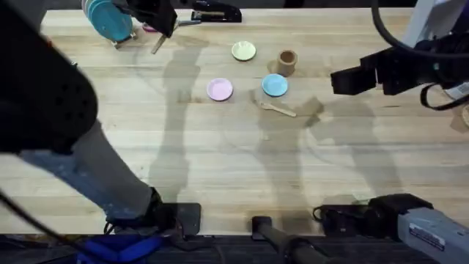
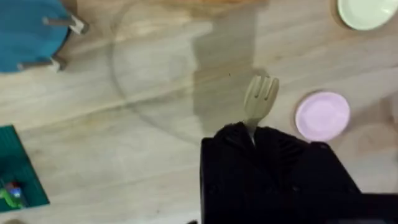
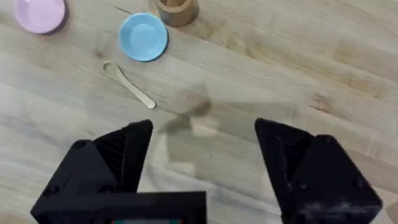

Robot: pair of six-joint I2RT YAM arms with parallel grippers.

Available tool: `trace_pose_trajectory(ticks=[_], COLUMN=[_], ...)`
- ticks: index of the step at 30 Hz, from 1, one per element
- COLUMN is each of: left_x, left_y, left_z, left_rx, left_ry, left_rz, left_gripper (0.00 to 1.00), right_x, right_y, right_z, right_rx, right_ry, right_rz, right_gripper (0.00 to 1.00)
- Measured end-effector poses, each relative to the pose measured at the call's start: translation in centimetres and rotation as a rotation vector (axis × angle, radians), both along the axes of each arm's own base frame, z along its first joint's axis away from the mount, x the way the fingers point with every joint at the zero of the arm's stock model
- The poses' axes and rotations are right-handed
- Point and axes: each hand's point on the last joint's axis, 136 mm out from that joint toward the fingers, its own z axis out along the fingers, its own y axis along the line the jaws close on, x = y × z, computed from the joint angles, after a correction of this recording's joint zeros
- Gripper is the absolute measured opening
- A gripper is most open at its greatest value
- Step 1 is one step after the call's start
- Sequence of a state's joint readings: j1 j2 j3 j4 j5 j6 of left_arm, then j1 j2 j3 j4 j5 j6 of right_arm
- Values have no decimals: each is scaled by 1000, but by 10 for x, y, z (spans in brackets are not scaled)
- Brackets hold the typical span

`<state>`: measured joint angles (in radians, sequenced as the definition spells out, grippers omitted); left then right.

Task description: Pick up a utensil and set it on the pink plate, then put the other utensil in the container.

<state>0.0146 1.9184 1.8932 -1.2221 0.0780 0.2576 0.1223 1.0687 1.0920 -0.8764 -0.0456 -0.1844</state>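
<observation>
Left gripper (image 2: pixel 252 134): black, raised above the far left part of the counter, closed on the handle of the small pale wooden fork (image 2: pixel 259 99); in the overhead view it (image 1: pixel 163 28) sits near the far edge.
Fork: tines project past the black fingers, held clear of the wood; in the overhead view the fork (image 1: pixel 158 45) slants down from the gripper, well apart from the plates.
Small round pale pink plate (image 1: pixel 220 89): flat on the light wooden counter (image 1: pixel 220 154), left of the counter's middle, bare; in the left wrist view it (image 2: pixel 322 116) lies near the fork tines but apart from them.
Right gripper (image 3: pixel 202 146): black fingers spread wide, holding nothing; in the overhead view it (image 1: pixel 338 79) hangs over the right part of the counter, beside the plates.
Small light wooden spoon (image 1: pixel 277 108): lying flat just beside the light blue round plate (image 1: pixel 275 85), on the side nearer the arms' bases, not touching it; in the right wrist view the spoon (image 3: pixel 129 84) shows its oval bowl toward the pink plate (image 3: pixel 40 14).
Small brown cylindrical cup (image 1: pixel 286 61): upright, just beyond the blue plate toward the far edge.
Pale yellow round plate (image 1: pixel 244 50): left of the cup, apart from it.
Teal round object (image 1: pixel 107 18): at the far left corner, on a small stand.
</observation>
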Motion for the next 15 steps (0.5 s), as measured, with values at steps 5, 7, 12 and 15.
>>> trace_pose_trajectory(ticks=[5,7,12,15], left_x=[-26,-34,-42,-46], left_y=[-10,-17,-45,-69], left_z=[-1,-7,-15,-15], left_rx=[-9,-11,21,25], left_ry=[19,44,72,70], left_rz=[6,13,22,8], left_gripper=[44,44,44,44], right_x=[0,0,0,0], right_y=[0,0,0,0], right_z=[0,0,0,0], right_rx=[0,0,0,0], right_ry=[0,0,0,0], right_rz=[0,0,0,0], right_gripper=[998,998,998,997])
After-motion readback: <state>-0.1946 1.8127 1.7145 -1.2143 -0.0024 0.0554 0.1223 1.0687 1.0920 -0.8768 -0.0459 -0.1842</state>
